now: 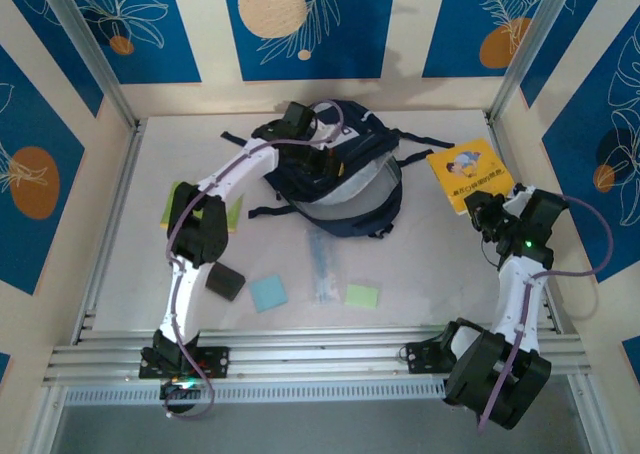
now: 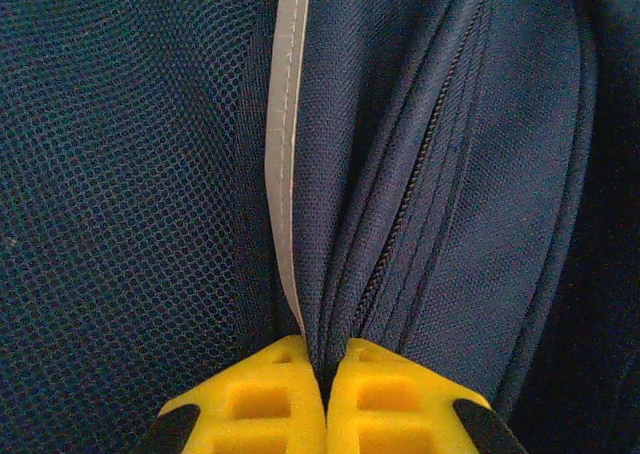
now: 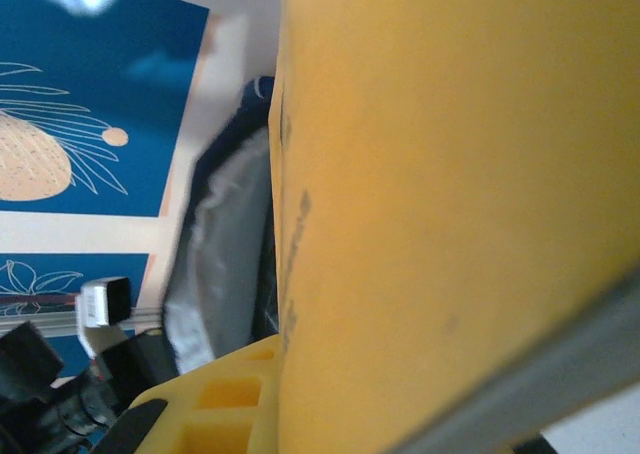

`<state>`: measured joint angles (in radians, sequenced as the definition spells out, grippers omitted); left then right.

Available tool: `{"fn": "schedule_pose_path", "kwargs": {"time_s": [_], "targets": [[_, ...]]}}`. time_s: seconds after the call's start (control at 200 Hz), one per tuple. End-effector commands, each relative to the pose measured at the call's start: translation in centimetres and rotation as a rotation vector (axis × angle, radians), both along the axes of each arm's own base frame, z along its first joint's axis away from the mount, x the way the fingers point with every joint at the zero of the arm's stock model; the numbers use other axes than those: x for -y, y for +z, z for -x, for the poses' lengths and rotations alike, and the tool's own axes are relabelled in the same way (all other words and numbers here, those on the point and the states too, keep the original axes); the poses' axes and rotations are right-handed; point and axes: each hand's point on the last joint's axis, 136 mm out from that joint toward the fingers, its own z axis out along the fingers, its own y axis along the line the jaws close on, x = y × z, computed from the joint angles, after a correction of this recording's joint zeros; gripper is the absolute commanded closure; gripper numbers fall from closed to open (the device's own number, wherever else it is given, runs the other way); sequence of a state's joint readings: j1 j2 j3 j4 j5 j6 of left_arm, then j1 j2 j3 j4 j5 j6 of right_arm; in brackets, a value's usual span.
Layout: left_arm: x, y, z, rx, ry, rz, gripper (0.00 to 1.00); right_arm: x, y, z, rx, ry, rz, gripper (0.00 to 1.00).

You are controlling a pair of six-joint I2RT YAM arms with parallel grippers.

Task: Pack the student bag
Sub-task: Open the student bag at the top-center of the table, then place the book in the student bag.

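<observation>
A large student bag [image 1: 345, 179] of dark navy woven fabric is seen slumped at the back middle of a pale table [image 1: 430, 274], its black straps trailing to both sides. The left gripper [image 1: 298, 122] is set at the middle of the bag, by the rim of its open mouth. Its yellow ribbed fingers [image 2: 270, 404] are pressed together, with a fold of navy cloth pinched between them. A flat grey stripe [image 2: 285, 124], a fine mesh panel [image 2: 120, 224] and a zip line [image 2: 420, 194] run away from the pinch.

At the right, a thin yellow picture book [image 1: 468, 172] is clamped at its near edge by the right gripper [image 1: 482, 214].

Nearer the arms lie a clear packet [image 1: 322, 264], a blue square pad [image 1: 268, 293], a green one [image 1: 362, 295] and a black block [image 1: 225, 282] (all apart from the bag). Bare table is left between bag and book.
</observation>
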<state>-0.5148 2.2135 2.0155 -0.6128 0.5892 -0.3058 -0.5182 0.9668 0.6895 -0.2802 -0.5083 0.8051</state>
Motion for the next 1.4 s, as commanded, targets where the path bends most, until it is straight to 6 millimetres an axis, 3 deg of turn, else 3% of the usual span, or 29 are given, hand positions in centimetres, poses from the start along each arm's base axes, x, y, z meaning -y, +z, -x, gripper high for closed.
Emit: {"fn": "schedule_pose_path", "kwargs": {"time_s": [0.0,0.425,0.72,0.845,1.005,1.16,1.205,1.305,1.395], "targets": [[0.3,6.5,-0.8,0.017,0.010,0.213,1.00,-1.9,0.9,-0.4,0.058,0.081,-0.006,1.00],[1.1,9.7,-1.6,0.038,0.002,0.323,1.00,-14.6,-0.6,-6.2,0.060,0.350,-0.046,1.00],[0.9,9.3,-0.9,0.014,-0.007,0.331,1.00,-22.9,-0.8,-13.0,0.183,0.465,-0.083,1.00],[0.8,9.4,-0.7,0.012,0.000,0.341,1.00,-25.8,-2.8,-15.0,0.168,0.496,-0.088,1.00],[0.7,9.3,-0.5,0.010,0.009,0.343,1.00,-27.8,-6.4,-17.4,0.106,0.503,-0.127,1.00],[0.5,8.8,-0.6,0.006,0.018,0.332,1.00,-27.9,-9.1,-18.4,0.050,0.482,-0.164,1.00],[0.5,8.7,-0.6,0.005,0.022,0.328,1.00,-27.7,-9.4,-18.2,0.037,0.479,-0.162,0.94],[0.4,8.1,-0.8,0.003,0.031,0.319,1.00,-26.7,-9.5,-17.1,-0.007,0.469,-0.140,0.66],[0.5,7.7,-1.0,-0.001,0.036,0.319,1.00,-25.4,-9.2,-15.4,-0.052,0.461,-0.094,0.51]]}}
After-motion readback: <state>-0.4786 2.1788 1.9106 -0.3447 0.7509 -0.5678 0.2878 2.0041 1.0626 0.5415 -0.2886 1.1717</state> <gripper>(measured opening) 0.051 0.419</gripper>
